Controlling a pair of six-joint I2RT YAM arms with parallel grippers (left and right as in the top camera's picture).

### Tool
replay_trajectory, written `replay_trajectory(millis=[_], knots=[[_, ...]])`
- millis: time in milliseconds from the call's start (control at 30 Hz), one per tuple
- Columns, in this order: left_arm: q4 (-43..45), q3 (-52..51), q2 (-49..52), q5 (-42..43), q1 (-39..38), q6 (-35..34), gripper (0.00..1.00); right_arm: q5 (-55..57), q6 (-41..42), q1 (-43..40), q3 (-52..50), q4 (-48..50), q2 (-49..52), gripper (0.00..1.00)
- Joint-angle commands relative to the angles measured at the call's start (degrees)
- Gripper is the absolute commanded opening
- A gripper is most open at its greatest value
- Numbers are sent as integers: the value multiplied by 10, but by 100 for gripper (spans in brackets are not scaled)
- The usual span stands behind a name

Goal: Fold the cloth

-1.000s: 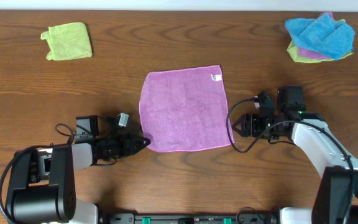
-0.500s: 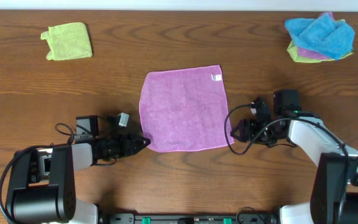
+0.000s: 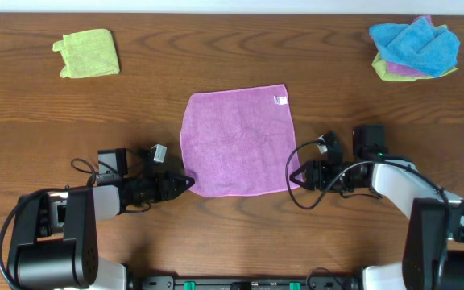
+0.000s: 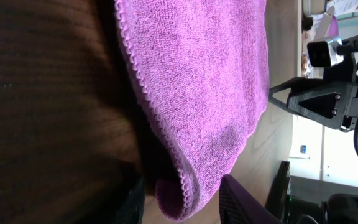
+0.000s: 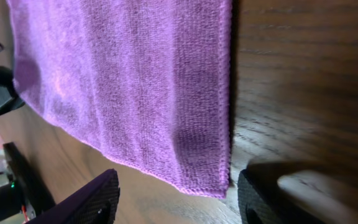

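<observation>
The cloth [image 3: 236, 143] lies flat in the middle of the table [image 3: 47, 121]. Its white tag [image 3: 279, 101] sits at the 1 o'clock corner, print too small to read. The left gripper [image 3: 185, 183] is open at the 7 o'clock corner. The right gripper [image 3: 300, 175] has its fingers spread astride the 5 o'clock corner.

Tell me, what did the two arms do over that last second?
The right fingers slid back toward the robot and inward, to the near right corner of the cloth. They are open and that corner now lies between them. Nothing was picked up or released. The left fingers stayed at the near left corner, and the cloth stayed spread out in place.
</observation>
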Motion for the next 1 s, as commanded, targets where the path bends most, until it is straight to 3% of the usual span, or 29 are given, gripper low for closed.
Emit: replay_trajectory(millis=[0, 533, 767, 967], knots=[[0, -2, 6, -17, 1, 7, 41, 21, 0, 2, -28, 1, 11, 61], [5, -2, 6, -10, 1, -20, 41, 25, 11, 6, -34, 18, 12, 56], [33, -2, 6, -10, 1, -54, 37, 55, 44, 52, -34, 39, 12, 41], [33, -2, 6, -7, -5, -57, 38, 93, 76, 85, -34, 56, 12, 43]])
